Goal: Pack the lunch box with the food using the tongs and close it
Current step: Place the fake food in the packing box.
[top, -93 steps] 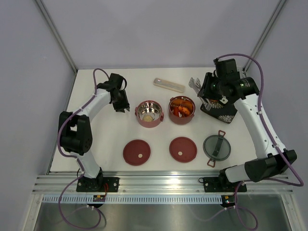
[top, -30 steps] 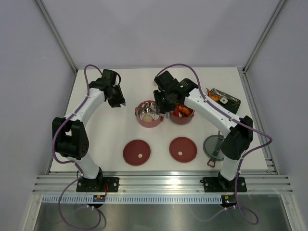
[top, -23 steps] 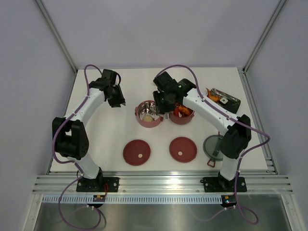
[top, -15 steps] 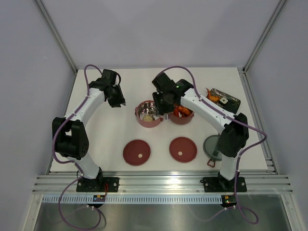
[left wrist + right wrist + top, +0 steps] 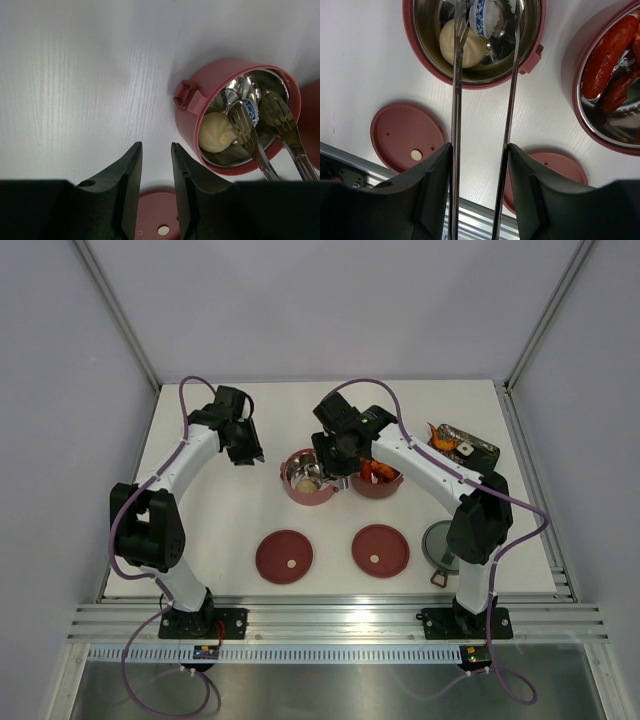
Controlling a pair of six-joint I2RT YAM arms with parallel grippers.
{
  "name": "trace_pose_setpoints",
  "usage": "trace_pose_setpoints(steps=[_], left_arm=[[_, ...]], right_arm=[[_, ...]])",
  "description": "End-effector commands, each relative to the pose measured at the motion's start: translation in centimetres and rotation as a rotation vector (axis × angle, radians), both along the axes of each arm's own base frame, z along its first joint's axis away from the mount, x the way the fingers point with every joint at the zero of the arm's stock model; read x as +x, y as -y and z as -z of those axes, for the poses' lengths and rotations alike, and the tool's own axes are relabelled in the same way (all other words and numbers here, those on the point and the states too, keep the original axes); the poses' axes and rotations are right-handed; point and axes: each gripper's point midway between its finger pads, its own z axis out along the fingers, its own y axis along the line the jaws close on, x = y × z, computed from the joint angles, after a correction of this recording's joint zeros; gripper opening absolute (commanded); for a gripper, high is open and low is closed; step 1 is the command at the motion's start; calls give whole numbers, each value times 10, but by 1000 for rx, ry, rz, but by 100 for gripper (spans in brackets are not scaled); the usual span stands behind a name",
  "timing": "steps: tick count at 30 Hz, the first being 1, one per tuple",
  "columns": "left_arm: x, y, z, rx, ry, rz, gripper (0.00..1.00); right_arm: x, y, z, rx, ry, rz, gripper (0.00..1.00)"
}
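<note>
Step in hand: food drop-off into left maroon bowl (image 5: 475,84). Right end effector (image 5: 480,150) clamped on tongs (image 5: 455,130), tong arms sprung apart, tips inside bowl over white bun (image 5: 475,50) and small white-and-blue piece (image 5: 485,17). Left end effector (image 5: 155,150) hovering above counter (image 5: 75,75) beside same bowl, fingers slightly parted, nothing between them. Right bowl (image 5: 568,75) already holding orange-red pieces (image 5: 605,55); more food visible on black tray (image 5: 485,452), far right. Flat maroon lids (image 5: 284,556) and grey top lid (image 5: 438,545) lying near front edge, off the bowls.

Next, by judgement: lift tongs clear of rim without dragging bun, then back to tray.

Versus three seconds back: right arm no longer over tray, now across at left bowl; left arm in nearly same pose.
</note>
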Motion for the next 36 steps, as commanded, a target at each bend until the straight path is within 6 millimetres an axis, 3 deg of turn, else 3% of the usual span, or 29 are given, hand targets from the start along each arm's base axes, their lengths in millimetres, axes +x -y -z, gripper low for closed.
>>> trace_pose_setpoints(steps=[1,12,20,25,26,31,36], left_arm=[[2,15,-8,-11,33,62,33],[3,19,-9,-10,33,67,33],[2,18,-7,-6,29,69,33],[2,17,-6,-2,28,68,33],[2,17,-6,-3,29,69,33],[1,19,-4,-6,23,73,33],[1,17,-5,-3,26,71,33]], right_arm=[[7,-8,-25,45,72,-2,55],[12,-7,-58,94,149,10,50],[10,-10,-31,56,90,-4,15],[10,-11,-30,57,88,-3,4],[11,-10,-31,56,91,0,4],[10,-7,-28,32,82,3,48],[10,-6,-31,36,87,7,55]])
